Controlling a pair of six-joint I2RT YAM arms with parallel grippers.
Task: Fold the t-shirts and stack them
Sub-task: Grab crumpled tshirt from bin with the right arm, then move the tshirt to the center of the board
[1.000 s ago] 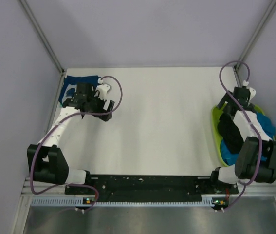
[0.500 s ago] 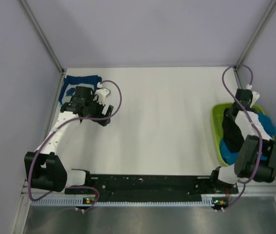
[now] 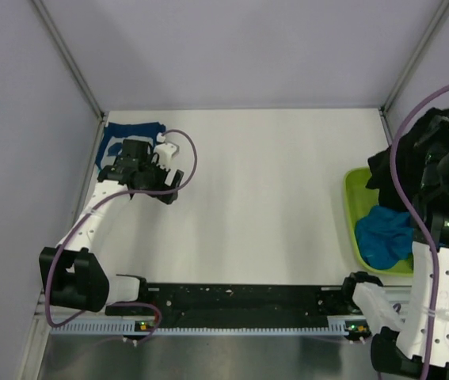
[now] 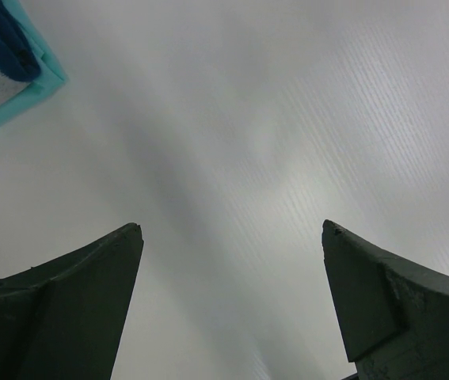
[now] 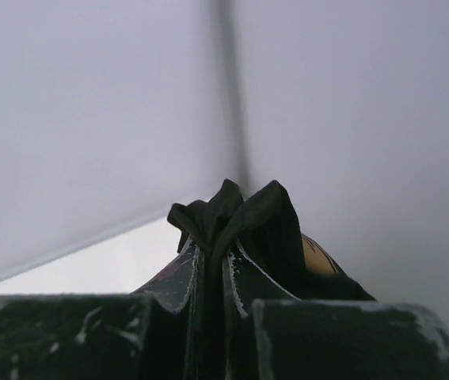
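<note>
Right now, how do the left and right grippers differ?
The left gripper is open and empty; the right gripper is shut on the black t-shirt. The left gripper sits low over the table, near the navy t-shirt; the right gripper is high up near the lime-green tub. Both have dark fingers.

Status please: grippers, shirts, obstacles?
Right gripper shut on black shirt above green tub. Left gripper open, beside navy shirt. Blue shirt in tub. Nothing blocking.
</note>
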